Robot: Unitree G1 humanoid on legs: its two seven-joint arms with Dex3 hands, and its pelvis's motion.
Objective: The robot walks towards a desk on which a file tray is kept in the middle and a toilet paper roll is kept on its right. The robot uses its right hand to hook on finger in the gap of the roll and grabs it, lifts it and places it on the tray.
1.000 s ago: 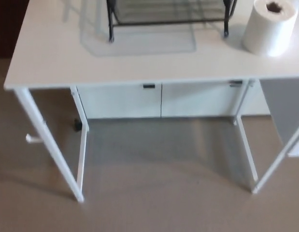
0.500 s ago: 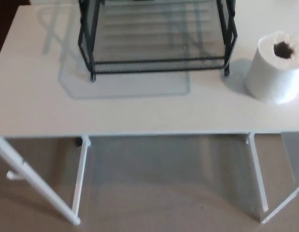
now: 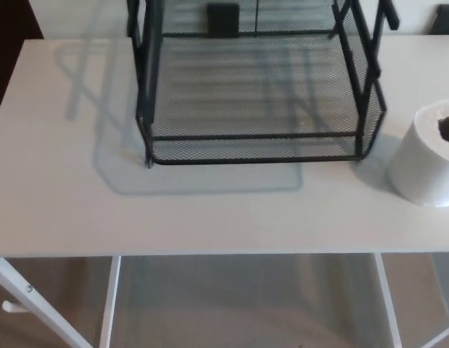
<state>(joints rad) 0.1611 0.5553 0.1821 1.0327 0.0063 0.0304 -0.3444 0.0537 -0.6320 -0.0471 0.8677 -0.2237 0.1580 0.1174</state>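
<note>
neither hand shows in the head view, so whether they are released or clenched cannot be told. the step in hand looks like the approach to the table [image 3: 57, 210], with the reach for the roll not yet begun.

the toilet paper roll [image 3: 429, 156] stands upright near the table's right edge, just beside the file tray [image 3: 257, 148] but apart from it, and it is cut off by the picture's right side. its dark core opens upward.

to do this well, the robot should probably settle square to the table's front edge with the roll fully in sight before the right hand comes in. one finger would need to drop straight down into the core, the others closing on the outer wall, since a slanted entry could tip or push the light roll toward the right edge. the lift should clear the tray's front rail and right side frame.

the black wire-mesh tray sits in the middle of the table, toward the back edge. its bottom level appears empty; any upper level is out of view.
</note>
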